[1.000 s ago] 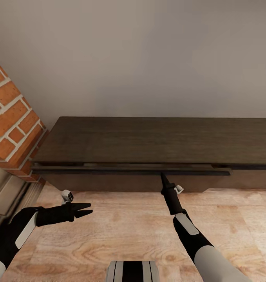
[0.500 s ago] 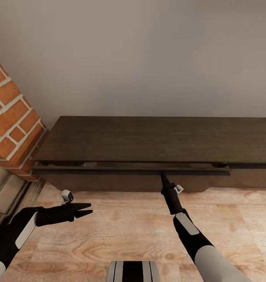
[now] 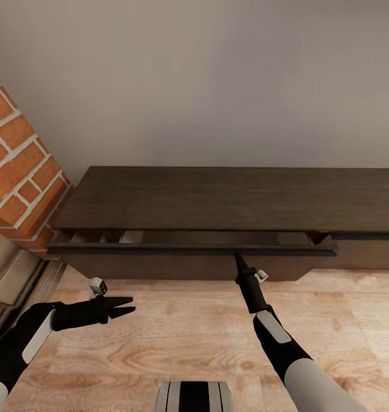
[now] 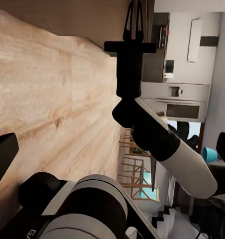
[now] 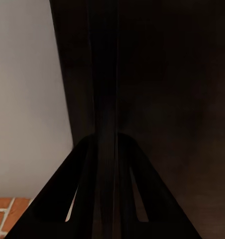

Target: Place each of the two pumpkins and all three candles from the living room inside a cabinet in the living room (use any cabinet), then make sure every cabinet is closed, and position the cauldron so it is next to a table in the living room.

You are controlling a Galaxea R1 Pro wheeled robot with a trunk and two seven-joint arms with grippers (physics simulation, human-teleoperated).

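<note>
Cabinet [image 3: 228, 200]: long, low, dark brown unit against the pale wall, its left-hand front panel [image 3: 191, 250] pulled a little way out, so that a narrow gap shows light interior behind the panel's top edge. Right gripper [image 3: 238, 258]: fingers pressed together into a single point, tip at the panel's upper edge; whether it pinches the edge or merely bears on it cannot be told, though the right wrist view shows the closed fingers [image 5: 105, 164] running up against the dark panel face. Left gripper [image 3: 125, 305]: parted a little, holding nothing, idle above the floor and well apart from the cabinet. Risks, as judgement: the handleless front gives the fingertips little purchase, so the tip may slip off the edge and leave the compartment barely open; a pull off the panel's line of travel could jam it; the gap as it stands looks too narrow to pass a pumpkin or candle. Surface: light wood-plank floor [image 3: 188, 337], bare in front of the unit. Room: a red brick column [image 3: 19, 171] abuts the cabinet's left end; the left wrist view looks past the right arm to kitchen appliances [image 4: 177, 94] and wooden chairs [image 4: 135, 169].
</note>
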